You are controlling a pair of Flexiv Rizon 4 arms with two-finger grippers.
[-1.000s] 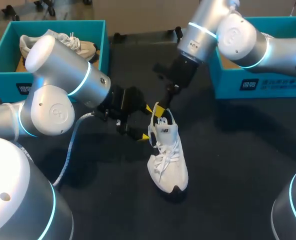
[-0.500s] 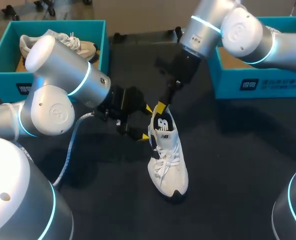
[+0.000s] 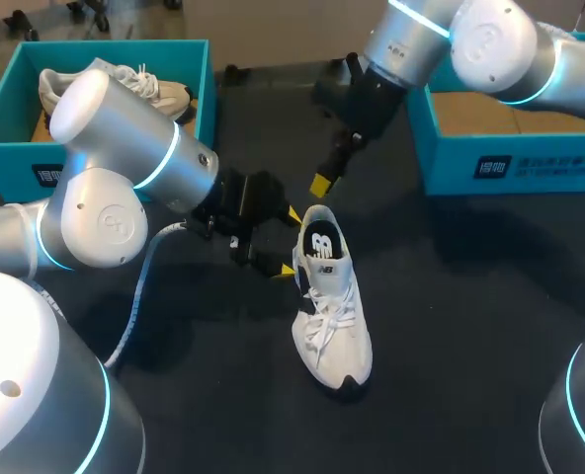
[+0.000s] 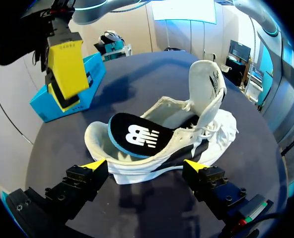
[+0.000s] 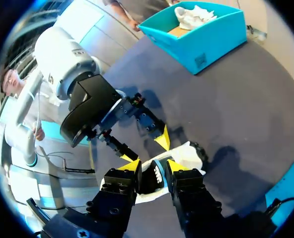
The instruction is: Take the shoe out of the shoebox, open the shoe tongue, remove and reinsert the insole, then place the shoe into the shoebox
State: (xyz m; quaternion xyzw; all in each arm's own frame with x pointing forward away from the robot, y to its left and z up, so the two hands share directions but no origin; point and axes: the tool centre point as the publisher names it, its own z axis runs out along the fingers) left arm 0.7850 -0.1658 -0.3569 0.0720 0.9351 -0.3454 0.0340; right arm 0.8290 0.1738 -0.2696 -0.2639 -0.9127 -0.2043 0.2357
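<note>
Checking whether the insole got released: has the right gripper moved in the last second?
Yes. The right gripper has drawn back from the white shoe, off its heel and toward the table's far edge.
</note>
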